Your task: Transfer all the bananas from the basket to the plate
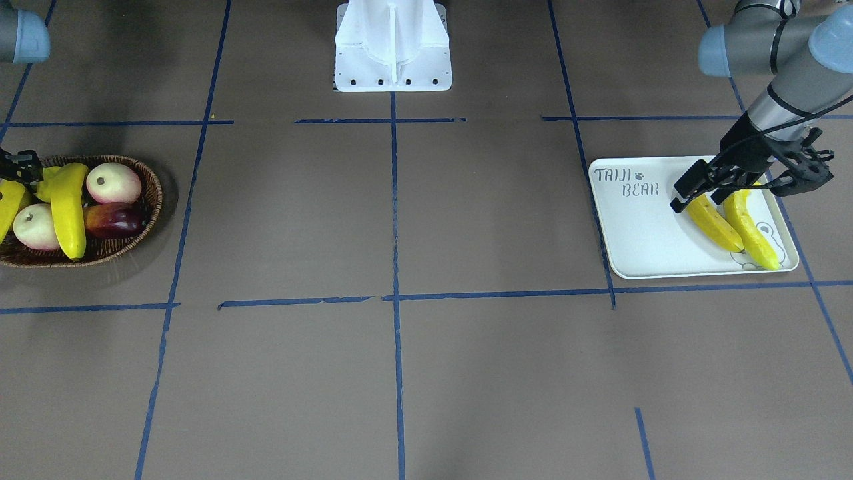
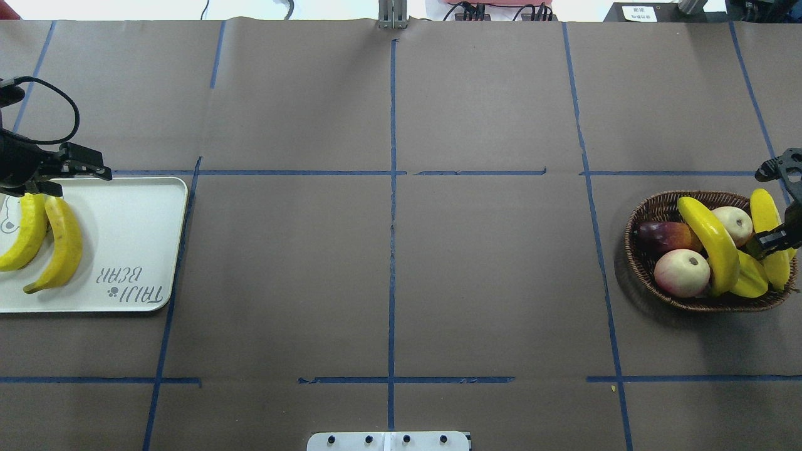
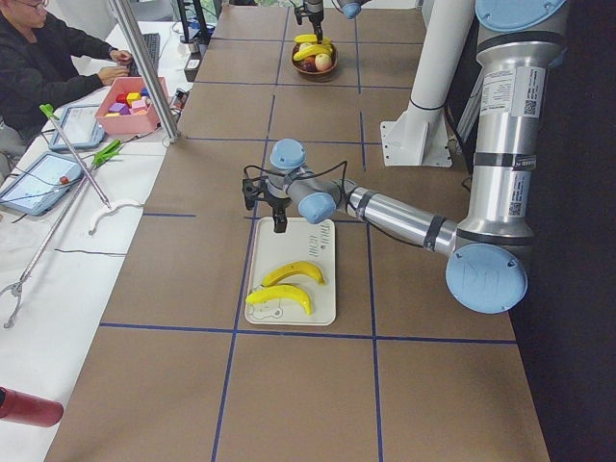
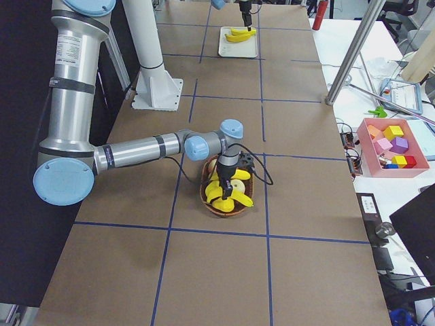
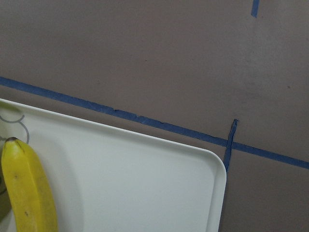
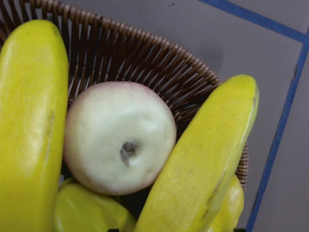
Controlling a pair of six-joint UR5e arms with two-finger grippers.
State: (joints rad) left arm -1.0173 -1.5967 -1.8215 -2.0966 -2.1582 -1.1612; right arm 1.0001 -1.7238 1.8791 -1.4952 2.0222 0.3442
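On the plate (image 2: 138, 213), two bananas (image 2: 62, 241) side by side at the end with the bear drawing, both inside the rim; bare white room toward the lettering end. In the basket (image 2: 634, 250), two more: a middle banana (image 2: 711, 244) lying across the other fruit, and an edge banana (image 2: 767, 210) along the outer rim. Also there: two pale apples (image 2: 682, 272), one dark red fruit (image 2: 667, 235), one starfruit (image 2: 749, 279). Left gripper (image 1: 696, 202) over the plate's far edge, fingers apart, holding nothing. Right gripper (image 2: 772, 239) down at the edge banana; not yet closed on it. Between basket and plate, wide bare table (image 2: 489, 282) crossed by blue tape lines (image 2: 391, 250).
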